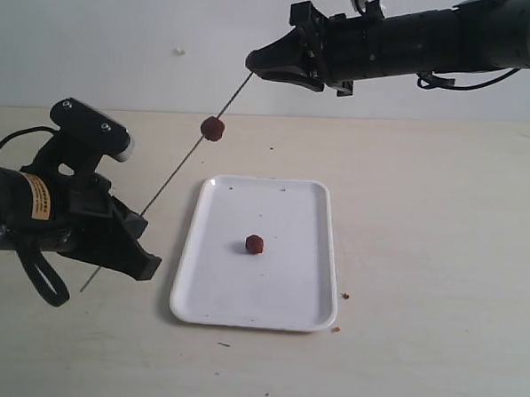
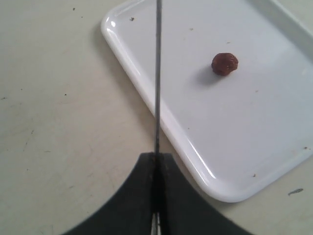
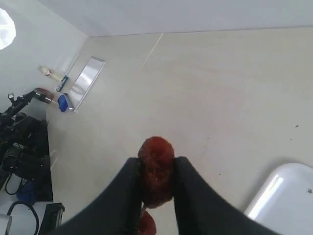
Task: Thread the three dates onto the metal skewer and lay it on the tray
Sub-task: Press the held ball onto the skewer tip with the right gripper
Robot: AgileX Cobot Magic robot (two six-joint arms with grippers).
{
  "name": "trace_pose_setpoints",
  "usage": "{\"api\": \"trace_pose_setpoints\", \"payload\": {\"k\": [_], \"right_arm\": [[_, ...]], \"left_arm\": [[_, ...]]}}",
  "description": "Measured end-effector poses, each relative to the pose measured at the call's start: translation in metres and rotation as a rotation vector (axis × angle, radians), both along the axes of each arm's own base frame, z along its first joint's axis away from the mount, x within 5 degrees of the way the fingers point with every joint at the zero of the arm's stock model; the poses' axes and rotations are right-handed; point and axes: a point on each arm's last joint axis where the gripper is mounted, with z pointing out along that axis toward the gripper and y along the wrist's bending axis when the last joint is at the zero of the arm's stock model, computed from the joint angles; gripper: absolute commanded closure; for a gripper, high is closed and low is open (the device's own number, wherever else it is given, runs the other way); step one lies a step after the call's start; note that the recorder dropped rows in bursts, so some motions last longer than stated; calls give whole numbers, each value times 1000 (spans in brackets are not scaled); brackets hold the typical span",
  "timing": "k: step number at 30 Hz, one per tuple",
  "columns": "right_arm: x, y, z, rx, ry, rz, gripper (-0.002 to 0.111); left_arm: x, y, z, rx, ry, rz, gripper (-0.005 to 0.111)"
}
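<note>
Close at hand, the left gripper (image 2: 156, 157) hangs low over the left side of the desk (image 1: 422, 260), beside the tray's left long edge. Its black jaws are pressed together on the metal skewer (image 1: 170, 177), with no gap showing beyond the rod itself. The thin rod slants upward from there. Its lower end pokes out below the jaws, clear of the tray, and its upper end rises toward the desk's far edge.

Partway up the rod sits a threaded date (image 1: 213, 128), wrinkled and dark reddish-brown, held in the air just beyond the tray's far left corner.

At the skewer's top end the right gripper (image 1: 254, 63) reaches in from the other side, high above the desk. Its jaws stand partly apart and clamp a second date (image 3: 156, 169) between them. The rod's tip meets those jaws, though whether it has entered the fruit cannot be told from where I stand.

The third date (image 1: 255, 244) lies loose near the middle of the white tray (image 1: 309, 210), apart from every rim. The tray rests flat on the middle of the desk, a short edge toward the front. A few brown crumbs (image 1: 336, 329) dot the desk by the tray's front right corner.
</note>
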Motion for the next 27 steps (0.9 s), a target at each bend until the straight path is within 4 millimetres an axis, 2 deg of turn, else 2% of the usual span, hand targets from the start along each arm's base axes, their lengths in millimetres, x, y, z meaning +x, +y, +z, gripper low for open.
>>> {"api": "trace_pose_setpoints", "payload": {"k": [10, 27], "right_arm": [[4, -2, -2, -24, -9, -44, 85], [1, 0, 1, 12, -12, -14, 85]], "left_arm": [[0, 0, 0, 0, 0, 0, 107], [0, 0, 0, 0, 0, 0, 107]]}}
